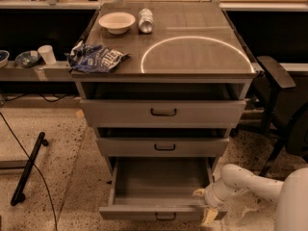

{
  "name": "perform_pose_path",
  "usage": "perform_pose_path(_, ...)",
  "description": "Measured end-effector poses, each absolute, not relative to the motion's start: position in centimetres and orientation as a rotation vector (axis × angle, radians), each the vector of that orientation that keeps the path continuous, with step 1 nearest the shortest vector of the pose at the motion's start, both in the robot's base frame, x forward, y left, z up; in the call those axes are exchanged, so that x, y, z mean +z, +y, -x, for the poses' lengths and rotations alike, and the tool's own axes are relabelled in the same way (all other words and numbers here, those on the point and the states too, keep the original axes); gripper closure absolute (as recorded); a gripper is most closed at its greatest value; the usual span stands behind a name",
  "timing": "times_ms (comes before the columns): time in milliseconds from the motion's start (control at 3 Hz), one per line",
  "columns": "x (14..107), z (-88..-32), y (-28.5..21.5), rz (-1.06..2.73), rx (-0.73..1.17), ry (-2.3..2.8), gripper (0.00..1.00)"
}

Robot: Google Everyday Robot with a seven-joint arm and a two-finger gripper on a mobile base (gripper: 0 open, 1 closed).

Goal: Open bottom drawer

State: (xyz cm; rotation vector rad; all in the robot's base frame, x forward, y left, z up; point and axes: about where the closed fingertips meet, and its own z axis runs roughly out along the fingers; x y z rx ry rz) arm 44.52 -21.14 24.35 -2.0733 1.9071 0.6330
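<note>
Nearest, low under the table: bottom drawer pulled well out, gripper at its front right corner, fingers apart, one tip inside, the other before the front panel. Above it, mid drawer and top drawer, each slightly out. On top, bag by the left edge, then bowl and can near the far edge.

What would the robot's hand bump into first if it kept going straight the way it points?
Probably the bottom drawer. The hand is at its right front corner, pointing left into it. Depth is unclear, so it may already be touching.
</note>
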Motion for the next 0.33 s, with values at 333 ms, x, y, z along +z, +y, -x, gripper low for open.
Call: perform_pose_path(333,24.36,-44.51,-21.15,2.073,0.633,1.907,0.04)
